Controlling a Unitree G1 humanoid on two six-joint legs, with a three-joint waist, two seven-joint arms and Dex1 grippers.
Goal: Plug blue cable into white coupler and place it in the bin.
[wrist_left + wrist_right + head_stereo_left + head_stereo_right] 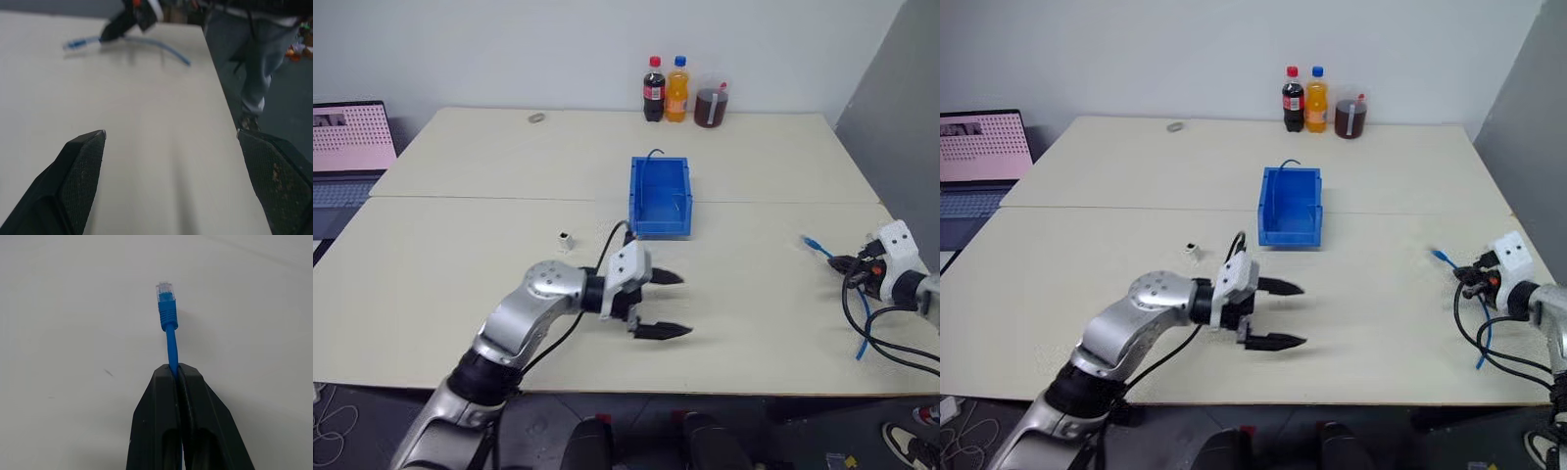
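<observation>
My right gripper [177, 371] is shut on the blue cable [170, 345]. The cable's clear plug [165, 290] sticks out past the fingertips, above the table. From the head, that gripper [847, 262] is at the table's right edge, and the cable's loose end [864, 328] lies on the table toward the front edge. The white coupler [565, 238] lies on the table left of centre. The blue bin [661, 227] stands behind the middle. My left gripper [683, 305] is open with nothing between its fingers. It points right, in front of the bin and right of the coupler.
Two bottles [665, 90] and a jar of dark liquid [711, 103] stand at the table's far edge. A laptop [347, 147] sits at the far left and a small ring [537, 117] at the back. A person's leg [254, 63] is beside the table's right edge.
</observation>
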